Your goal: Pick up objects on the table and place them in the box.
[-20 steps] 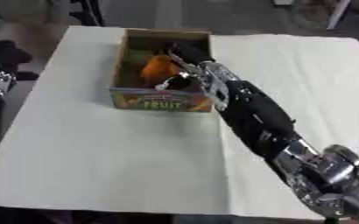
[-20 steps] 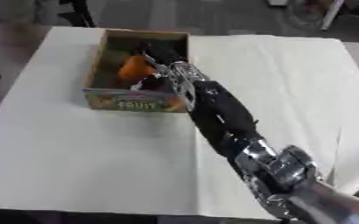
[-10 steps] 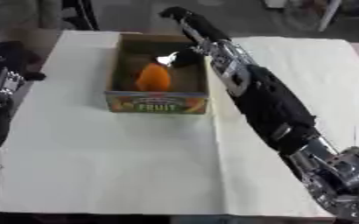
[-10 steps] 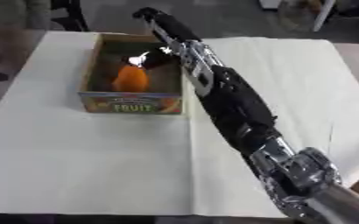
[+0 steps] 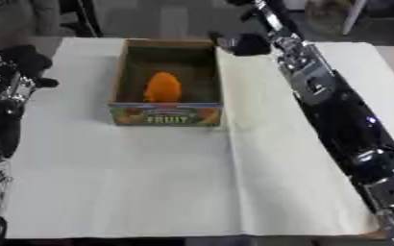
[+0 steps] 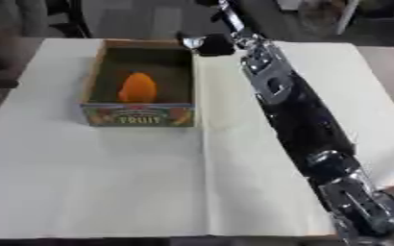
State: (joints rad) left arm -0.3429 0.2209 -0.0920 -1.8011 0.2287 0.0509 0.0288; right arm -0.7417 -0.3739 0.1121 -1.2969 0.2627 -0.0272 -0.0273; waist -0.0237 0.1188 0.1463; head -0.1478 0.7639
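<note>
Cardboard forms the open box [image 5: 166,113], its near wall printed with fruit, and we see one smooth orange fruit [image 5: 163,87] lying inside it. Our right arm stretches up the right side; its hand [image 5: 246,43] sits blurred beside the box's far right corner, and we cannot tell how its fingers stand. Pale cloth covers the table [image 5: 175,187], bare and wide on the near side. Our left arm [image 5: 11,84] hangs at the left edge.

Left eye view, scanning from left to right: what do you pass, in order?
Left hand at the left edge → box holding the orange object → right hand by the box's far right corner.
</note>
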